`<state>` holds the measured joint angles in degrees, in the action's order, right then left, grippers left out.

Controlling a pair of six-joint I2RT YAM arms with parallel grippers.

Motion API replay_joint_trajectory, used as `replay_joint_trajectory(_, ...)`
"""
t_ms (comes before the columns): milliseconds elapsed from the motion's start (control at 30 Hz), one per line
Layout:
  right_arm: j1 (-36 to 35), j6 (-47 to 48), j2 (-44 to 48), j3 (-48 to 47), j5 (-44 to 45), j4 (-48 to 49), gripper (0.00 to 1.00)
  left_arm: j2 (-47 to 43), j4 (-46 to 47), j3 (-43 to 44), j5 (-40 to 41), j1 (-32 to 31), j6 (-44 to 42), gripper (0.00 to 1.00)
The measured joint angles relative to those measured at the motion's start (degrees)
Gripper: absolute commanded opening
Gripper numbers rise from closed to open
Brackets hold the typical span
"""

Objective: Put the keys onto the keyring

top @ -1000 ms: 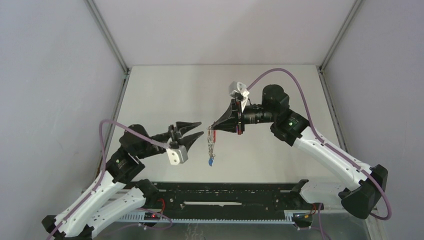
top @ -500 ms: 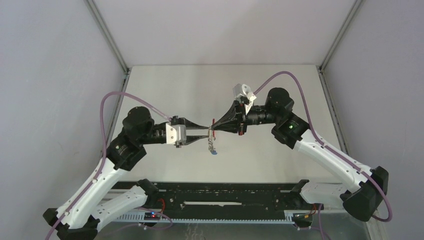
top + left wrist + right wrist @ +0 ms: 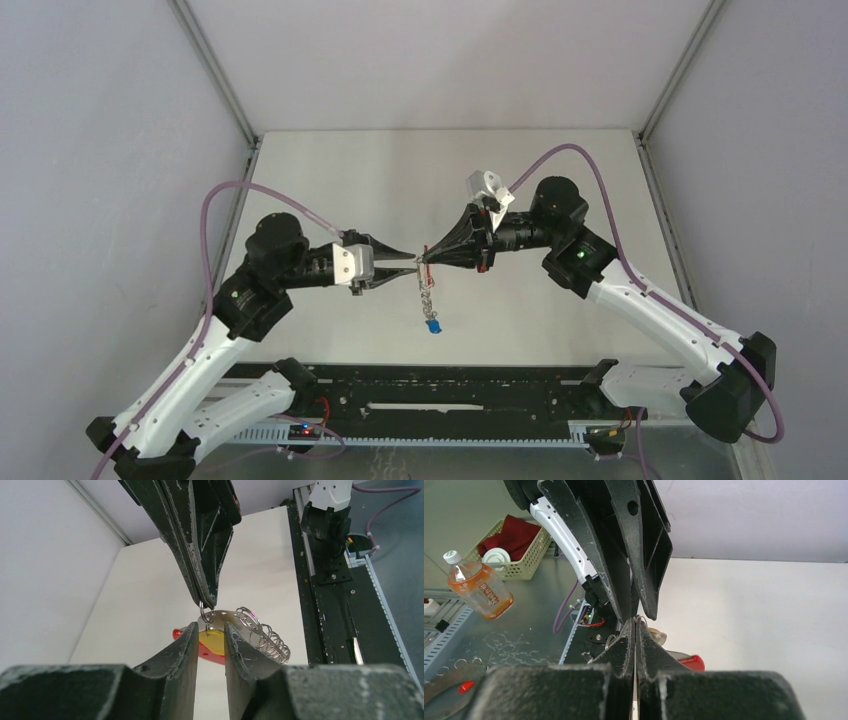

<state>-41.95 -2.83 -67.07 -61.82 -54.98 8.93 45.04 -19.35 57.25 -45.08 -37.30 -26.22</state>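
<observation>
Above the table's middle, my right gripper (image 3: 424, 259) (image 3: 634, 622) is shut on a small metal ring of the keyring (image 3: 426, 288). Its grey chain of rings (image 3: 262, 634) hangs down and ends in the blue key (image 3: 433, 326). The red tag (image 3: 179, 632) (image 3: 690, 661) lies just beyond the tips. The yellow key (image 3: 213, 641) hangs from the held ring. My left gripper (image 3: 413, 263) (image 3: 210, 627) meets the right tip to tip, its jaws narrowly apart with the yellow head in the gap. Whether the pads touch the head I cannot tell.
A black rail (image 3: 450, 385) runs along the near edge of the pale table (image 3: 340, 180). Grey walls close in the left, right and back. Off the table, the right wrist view shows a drink bottle (image 3: 478, 591) and a basket (image 3: 516, 547).
My left gripper turned to face the right gripper, and its jaws narrowed around the yellow key. The hanging chain and blue key swayed a little.
</observation>
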Motion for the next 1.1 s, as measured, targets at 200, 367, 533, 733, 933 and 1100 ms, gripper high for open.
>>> replay_joint_trajectory(200, -0.13, 0.15, 0.00, 0.00, -0.31, -0.02, 0.00, -0.57, 1.25, 0.00, 0.17, 0.00, 2.10, 0.32)
replay_joint_trajectory(367, -0.33, 0.17, 0.00, 0.00, -0.52, 0.17, 0.00, -0.09, 0.70, 0.00, -0.63, 0.11, 2.34, 0.29)
replay_joint_trajectory(533, -0.83, 0.59, 0.00, 0.00, -0.61, 0.15, 0.00, 1.05, -0.37, 0.00, -0.28, 0.17, 2.93, 0.26)
replay_joint_trajectory(733, -1.18, 1.20, 0.00, 0.02, -0.59, -0.04, 0.00, 1.92, -0.50, 0.94, -0.44, 0.48, 4.83, 0.23)
replay_joint_trajectory(933, -1.38, 1.46, 0.00, 0.00, -0.52, -0.07, 0.00, 1.92, -0.57, 1.07, -1.55, 0.48, 5.44, 0.11)
replay_joint_trajectory(1100, -1.66, 1.68, 0.00, 0.02, -0.48, -0.48, 0.00, 1.92, -1.07, 1.07, -1.81, 0.48, 5.29, 0.02)
